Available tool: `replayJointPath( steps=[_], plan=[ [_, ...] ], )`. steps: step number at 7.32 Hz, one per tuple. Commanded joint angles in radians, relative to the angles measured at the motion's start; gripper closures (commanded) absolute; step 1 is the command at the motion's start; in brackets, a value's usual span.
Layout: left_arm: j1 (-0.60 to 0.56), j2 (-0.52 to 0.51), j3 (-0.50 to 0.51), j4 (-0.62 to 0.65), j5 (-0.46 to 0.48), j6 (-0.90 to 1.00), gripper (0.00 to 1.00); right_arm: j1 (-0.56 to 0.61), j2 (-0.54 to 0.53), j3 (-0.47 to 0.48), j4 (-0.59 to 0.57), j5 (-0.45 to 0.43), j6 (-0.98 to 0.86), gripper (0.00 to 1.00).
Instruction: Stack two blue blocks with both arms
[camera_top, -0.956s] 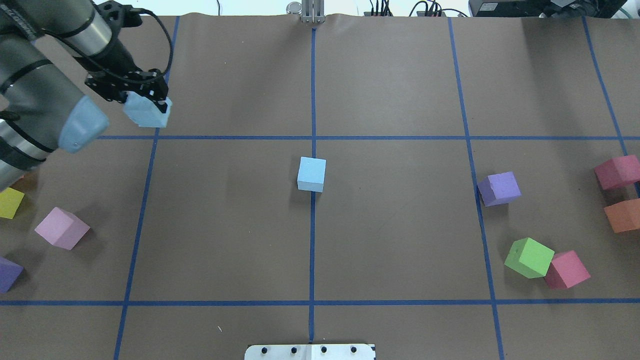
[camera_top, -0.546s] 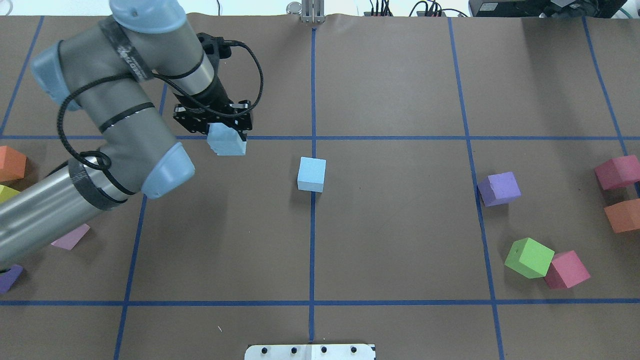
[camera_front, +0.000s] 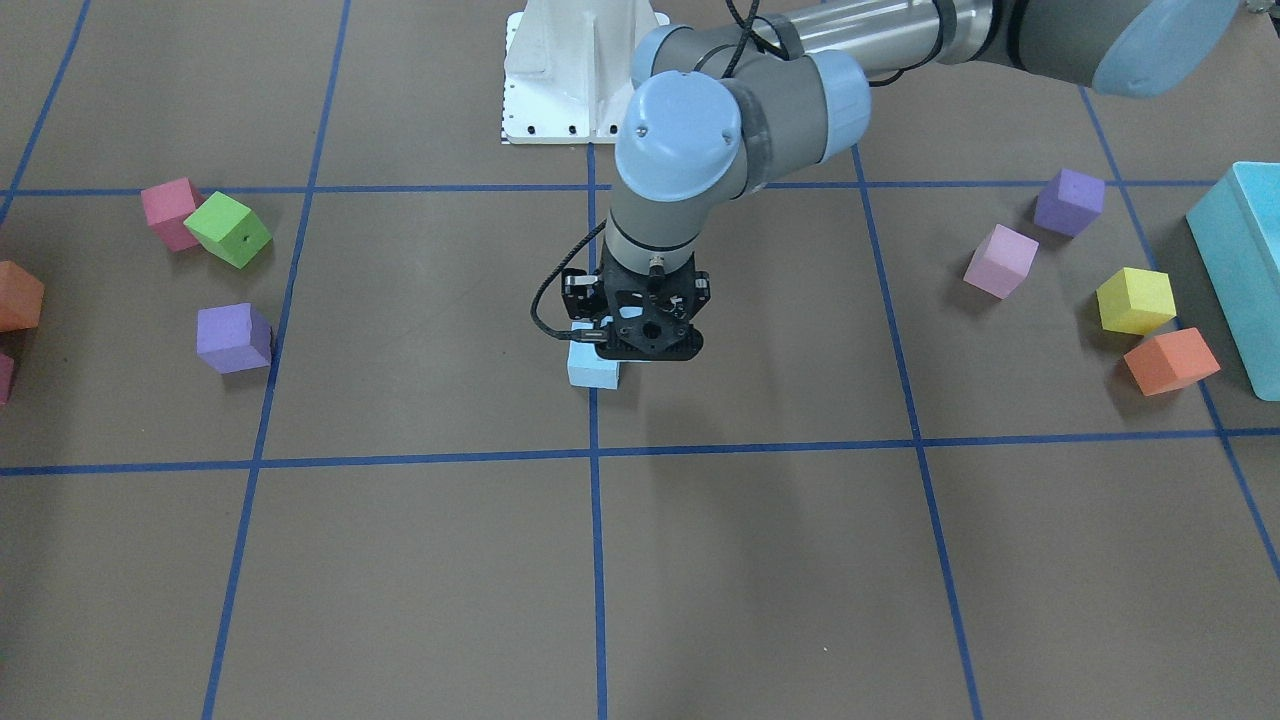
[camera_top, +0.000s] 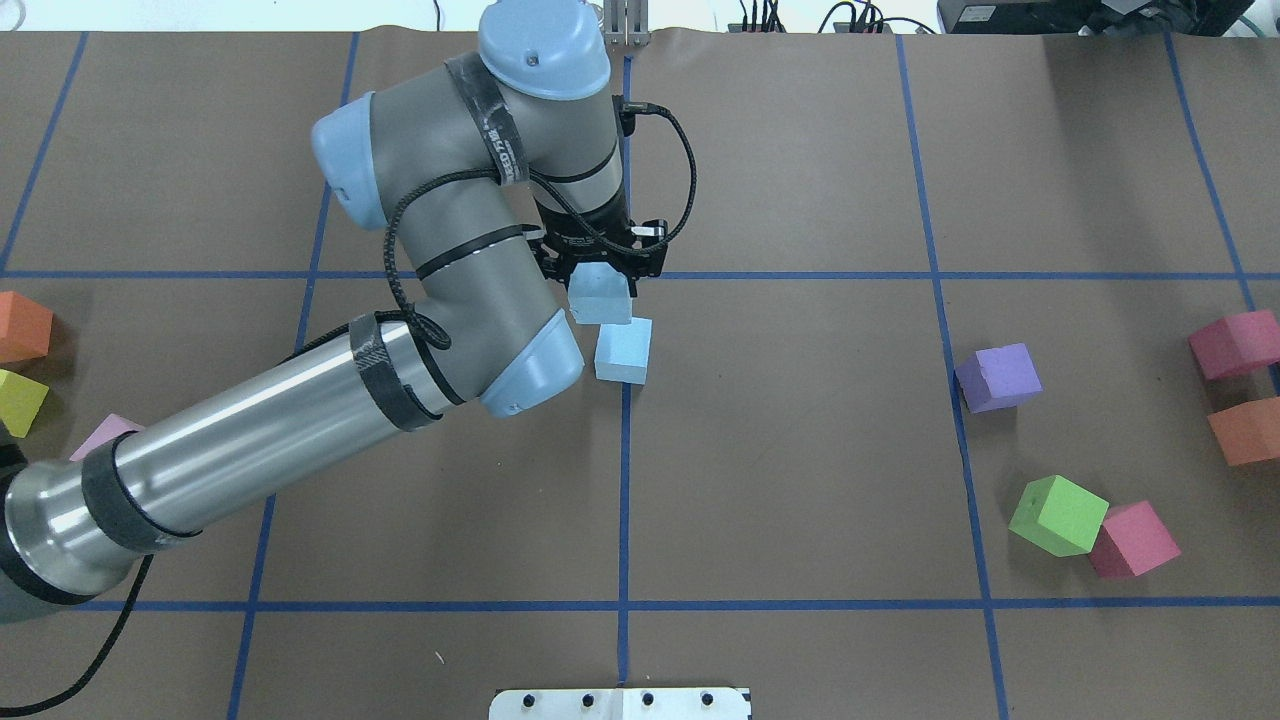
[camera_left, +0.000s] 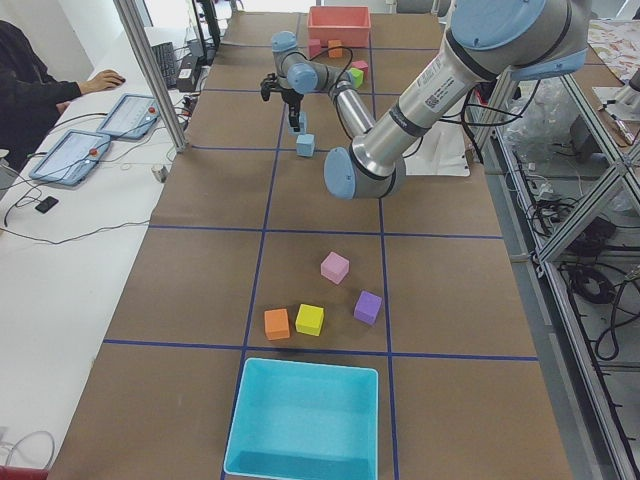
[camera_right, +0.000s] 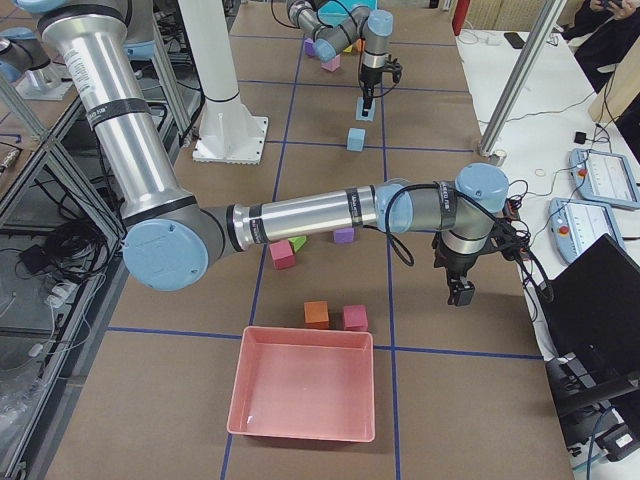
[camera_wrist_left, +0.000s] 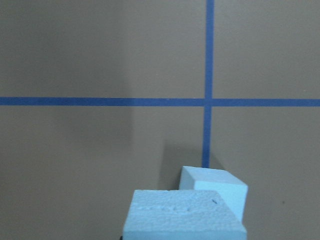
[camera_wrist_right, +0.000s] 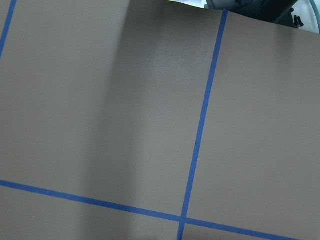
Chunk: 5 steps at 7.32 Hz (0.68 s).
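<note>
One blue block (camera_top: 623, 352) sits on the centre line of the brown table. My left gripper (camera_top: 598, 283) is shut on the other blue block (camera_top: 601, 303) and holds it in the air, just left of and behind the resting one. In the left wrist view the held block (camera_wrist_left: 182, 217) is at the bottom edge and the resting block (camera_wrist_left: 215, 186) lies just beyond it to the right. In the front view the left gripper (camera_front: 640, 340) hides the held block; the resting block (camera_front: 594, 371) shows below it. My right gripper (camera_right: 460, 294) shows only in the exterior right view, away from both blocks; it is empty, but I cannot tell whether it is open or shut.
On the table's right are a purple cube (camera_top: 997, 377), a green cube (camera_top: 1058, 514), pink-red cubes (camera_top: 1132, 539) and an orange cube (camera_top: 1246, 430). On the left lie orange (camera_top: 20, 326), yellow (camera_top: 18, 402) and pink cubes. A turquoise bin (camera_front: 1240, 260) and a pink bin (camera_right: 303, 395) stand at the table's ends.
My left arm has swung right across the table with the blue block in its gripper, from the far left to just beside the resting blue block. The resting block has not moved.
</note>
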Motion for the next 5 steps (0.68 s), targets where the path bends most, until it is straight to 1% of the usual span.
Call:
replayJointPath(
  steps=[1,5],
  plan=[
    [0.046,-0.02,0.032,-0.006,0.072,0.029,0.34,0.0,-0.001,0.001,0.0,0.0,0.001,0.0],
    [0.072,-0.006,0.036,-0.01,0.086,0.036,0.34,0.0,0.002,0.001,0.0,0.0,0.009,0.0]
  ],
)
